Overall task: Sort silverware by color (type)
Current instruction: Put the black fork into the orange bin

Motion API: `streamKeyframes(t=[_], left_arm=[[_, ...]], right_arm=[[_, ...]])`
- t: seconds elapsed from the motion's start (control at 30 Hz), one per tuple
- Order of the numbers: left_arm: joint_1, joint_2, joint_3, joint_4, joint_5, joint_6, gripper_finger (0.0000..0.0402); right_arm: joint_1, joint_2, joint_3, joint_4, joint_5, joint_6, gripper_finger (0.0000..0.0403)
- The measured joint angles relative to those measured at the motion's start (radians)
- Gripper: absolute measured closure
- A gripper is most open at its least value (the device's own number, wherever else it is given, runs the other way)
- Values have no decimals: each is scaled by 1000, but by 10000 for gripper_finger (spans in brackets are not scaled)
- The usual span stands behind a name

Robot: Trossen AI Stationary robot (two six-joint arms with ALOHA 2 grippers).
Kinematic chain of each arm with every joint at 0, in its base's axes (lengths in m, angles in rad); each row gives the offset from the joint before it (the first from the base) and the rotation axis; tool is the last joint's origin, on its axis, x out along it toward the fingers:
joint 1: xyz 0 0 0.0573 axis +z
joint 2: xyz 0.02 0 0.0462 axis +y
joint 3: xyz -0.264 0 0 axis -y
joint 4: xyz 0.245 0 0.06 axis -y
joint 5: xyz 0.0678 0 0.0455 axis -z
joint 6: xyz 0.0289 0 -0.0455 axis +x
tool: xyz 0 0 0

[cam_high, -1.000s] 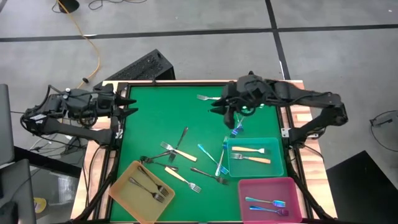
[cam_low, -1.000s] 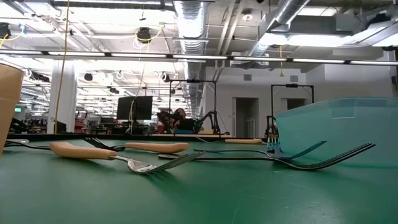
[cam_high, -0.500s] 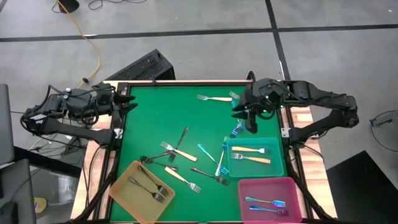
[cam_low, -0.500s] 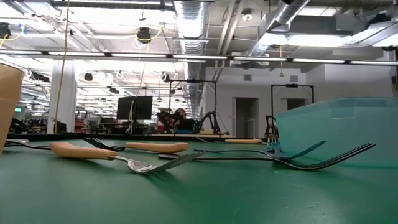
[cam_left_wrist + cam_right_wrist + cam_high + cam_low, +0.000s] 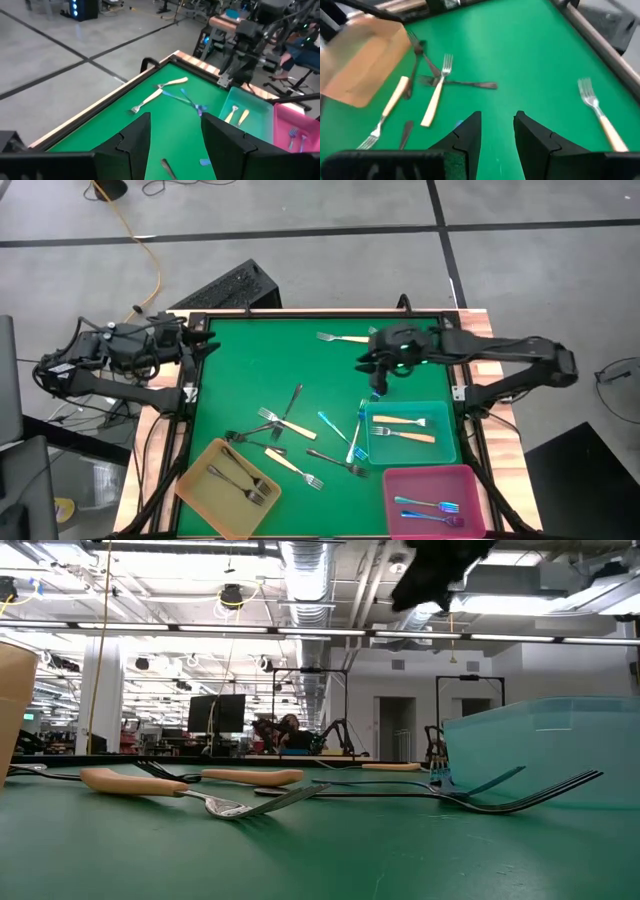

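Note:
Forks lie scattered on the green table: a cream-handled one at the far side, a blue one beside the teal tray, and dark, cream and blue ones toward the near side. My right gripper hangs open well above the table, not yet over the blue fork, whose tip shows beside one finger; it holds nothing. In the low view that arm shows at the top. My left gripper waits open at the table's left edge, well above it.
The yellow tray at the near left holds dark forks. The teal tray holds two cream-handled forks. The pink tray at the near right holds blue forks. A raised dark rim runs around the table.
My right gripper has swung toward the table's right edge and back toward the left, and has come down toward the table; its arm now shows at the top of the low view. The forks have stayed where they lay.

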Motion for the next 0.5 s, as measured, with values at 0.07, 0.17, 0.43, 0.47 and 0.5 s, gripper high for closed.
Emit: streamKeyframes(t=[0.07,0.17,0.43,0.47,0.5], left_arm=[[0,0,0,-23,-5,-16,243],[0,0,0,-53,-23,-53,243],[0,0,0,-71,-26,-71,243],[0,0,0,-72,-26,-67,243],[0,0,0,-72,-26,-60,243]], right_arm=[[4,71,1,64,-3,0,267],[21,170,1,153,-64,-30,267],[111,360,98,81,-115,-48,267],[132,377,117,71,-115,-48,267],[156,392,136,53,-116,-48,267]])
